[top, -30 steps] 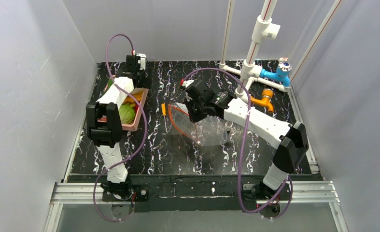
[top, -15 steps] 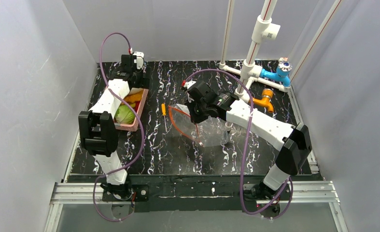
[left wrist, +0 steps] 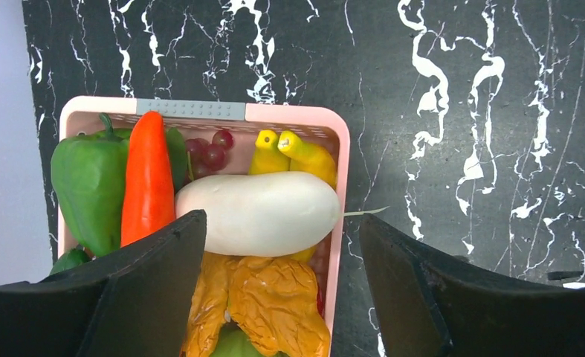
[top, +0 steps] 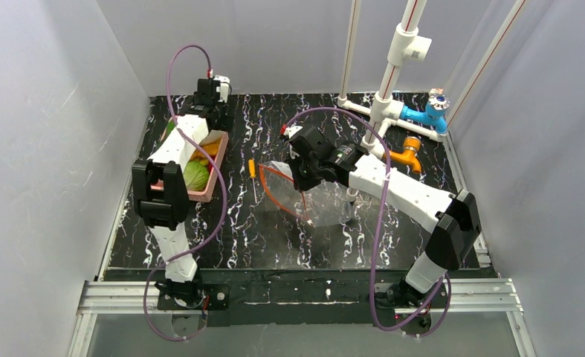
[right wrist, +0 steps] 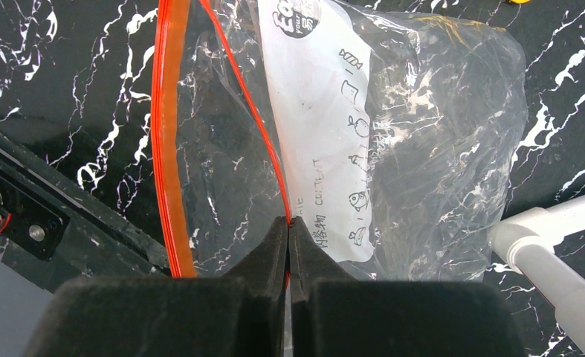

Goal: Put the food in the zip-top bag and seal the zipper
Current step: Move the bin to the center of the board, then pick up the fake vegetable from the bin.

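The food lies in a pink basket [left wrist: 200, 109]: a long white radish [left wrist: 259, 212], an orange-red piece [left wrist: 148, 178], a green pepper [left wrist: 88, 186], yellow pieces [left wrist: 296, 152] and a crinkly orange piece [left wrist: 274, 297]. The green cabbage [top: 195, 175] shows in the top view. My left gripper [left wrist: 274, 297] is open and empty above the basket's far end, also seen from above [top: 212, 111]. My right gripper [right wrist: 289, 223] is shut on one lip of the zipper [right wrist: 166, 149] of the clear zip-top bag [right wrist: 423, 111]. It holds the mouth open at mid-table [top: 298, 178].
A yellow-handled screwdriver [top: 252, 169] lies between the basket and the bag. White pipes [top: 393, 89] with a blue valve [top: 430, 111] and an orange valve [top: 406, 155] stand at the back right. Grey walls close in the left, back and right.
My left arm swung a little left over the basket and came back right. My right gripper stays shut on the bag's lip, almost still.
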`<move>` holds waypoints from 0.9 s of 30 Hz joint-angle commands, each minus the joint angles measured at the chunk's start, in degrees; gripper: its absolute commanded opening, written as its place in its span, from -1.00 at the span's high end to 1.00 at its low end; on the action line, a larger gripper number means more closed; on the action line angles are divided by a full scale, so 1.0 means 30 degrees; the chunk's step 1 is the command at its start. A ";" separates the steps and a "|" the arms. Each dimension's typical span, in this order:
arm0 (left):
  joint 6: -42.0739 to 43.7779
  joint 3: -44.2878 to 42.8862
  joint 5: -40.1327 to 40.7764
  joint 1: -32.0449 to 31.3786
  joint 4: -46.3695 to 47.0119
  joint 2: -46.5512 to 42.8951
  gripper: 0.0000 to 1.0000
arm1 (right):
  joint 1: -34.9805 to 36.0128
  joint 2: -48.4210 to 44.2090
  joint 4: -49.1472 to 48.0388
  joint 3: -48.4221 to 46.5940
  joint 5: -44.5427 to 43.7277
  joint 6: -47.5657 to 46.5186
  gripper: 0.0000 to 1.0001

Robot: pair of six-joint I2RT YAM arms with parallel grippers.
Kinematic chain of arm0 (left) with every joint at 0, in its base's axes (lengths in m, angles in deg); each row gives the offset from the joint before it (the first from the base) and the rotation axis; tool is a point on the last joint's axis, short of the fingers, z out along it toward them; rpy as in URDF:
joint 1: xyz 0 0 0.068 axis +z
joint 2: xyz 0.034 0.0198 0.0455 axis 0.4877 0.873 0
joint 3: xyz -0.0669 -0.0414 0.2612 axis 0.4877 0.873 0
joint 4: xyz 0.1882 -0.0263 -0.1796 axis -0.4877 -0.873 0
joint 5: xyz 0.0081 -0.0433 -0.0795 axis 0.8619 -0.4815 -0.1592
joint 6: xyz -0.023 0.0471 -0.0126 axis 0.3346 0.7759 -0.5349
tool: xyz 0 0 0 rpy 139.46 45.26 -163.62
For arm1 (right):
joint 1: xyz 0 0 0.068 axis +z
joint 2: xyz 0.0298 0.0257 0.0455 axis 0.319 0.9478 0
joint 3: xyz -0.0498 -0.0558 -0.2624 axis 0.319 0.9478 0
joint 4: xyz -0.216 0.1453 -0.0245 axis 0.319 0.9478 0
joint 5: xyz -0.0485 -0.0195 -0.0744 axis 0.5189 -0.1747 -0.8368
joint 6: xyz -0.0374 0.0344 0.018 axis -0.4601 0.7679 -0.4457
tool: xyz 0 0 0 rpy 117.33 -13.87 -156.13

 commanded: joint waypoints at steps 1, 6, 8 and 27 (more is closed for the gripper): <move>0.1295 0.0070 0.0721 -0.0079 -0.0462 -0.0938 -0.55 | -0.0058 -0.0862 -0.0636 0.0367 0.0175 -0.0062 0.97; 0.4857 0.2827 -0.2699 -0.0004 0.0226 -0.2969 -0.80 | -0.0051 -0.0579 -0.0478 0.0288 0.0545 -0.0106 0.97; 0.5540 0.3193 -0.2650 0.0342 0.1206 -0.3260 -0.85 | -0.0055 -0.0587 -0.0194 0.0193 0.0893 -0.0039 0.97; 1.3194 -0.0335 -0.5935 0.1664 -0.3571 -0.0992 -0.75 | -0.0059 -0.0059 0.1115 -0.0492 0.1454 -0.0620 0.97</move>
